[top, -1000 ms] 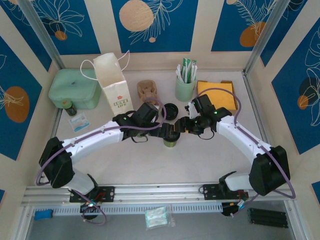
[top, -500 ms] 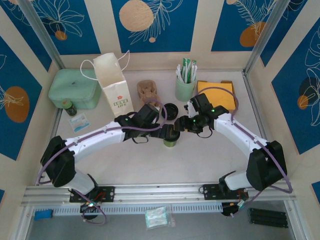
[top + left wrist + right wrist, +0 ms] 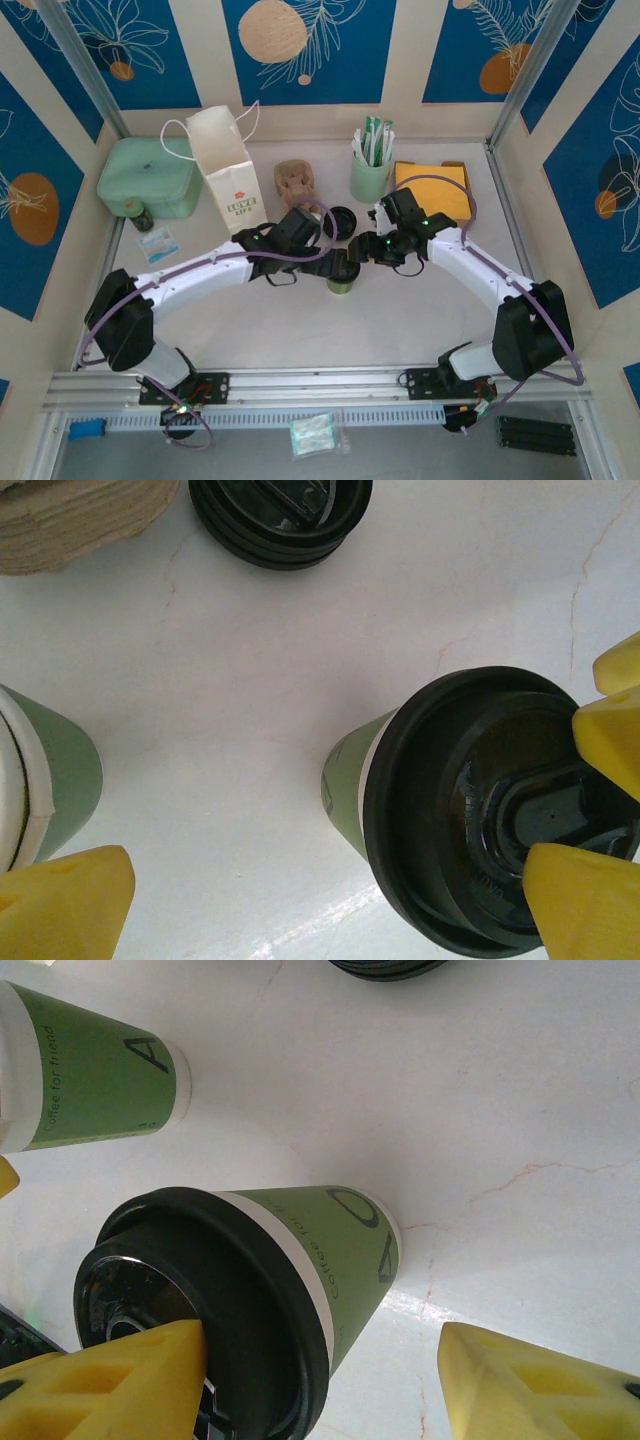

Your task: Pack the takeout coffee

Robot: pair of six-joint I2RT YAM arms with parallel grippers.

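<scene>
Lidded coffee cup (image 3: 340, 279) stands mid-frame, not yet in the bag (image 3: 228, 165) at upper left. My left gripper (image 3: 320, 910) gapes wide, empty. My right gripper (image 3: 335, 1380) has one finger over the cup's lid, part-open, unclamped.

A black-lidded green coffee cup (image 3: 440, 780) stands on the white tabletop (image 3: 250, 670), with a second green cup (image 3: 55, 770) at left and stacked black lids (image 3: 280, 515) beyond.

Overhead; wrist close-ups, shared lidded cup (image 3: 300, 1260)
</scene>
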